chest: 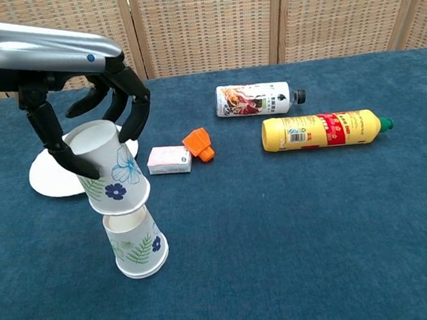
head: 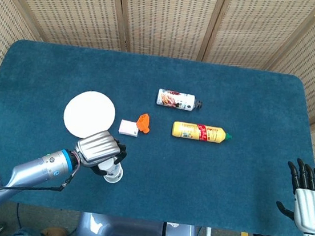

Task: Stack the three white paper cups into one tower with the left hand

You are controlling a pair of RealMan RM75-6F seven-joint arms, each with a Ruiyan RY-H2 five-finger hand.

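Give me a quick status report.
Left hand holds upside-down cup over the standing cup. Right hand open, idle. Nothing blocking.

We've got two white paper cups (chest: 113,170) with blue flowers and green leaves, on a dark teal table (chest: 296,235). White plate (head: 89,113), yellow bottle (chest: 322,130) with a red band, orange bit (chest: 198,145), pink-white box (chest: 169,160).

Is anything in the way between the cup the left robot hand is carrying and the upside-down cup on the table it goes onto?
Nothing visible. The left robot hand holds the carried cup directly over the standing cup, its rim already at that cup's top. The pink box and plate lie off to the side.
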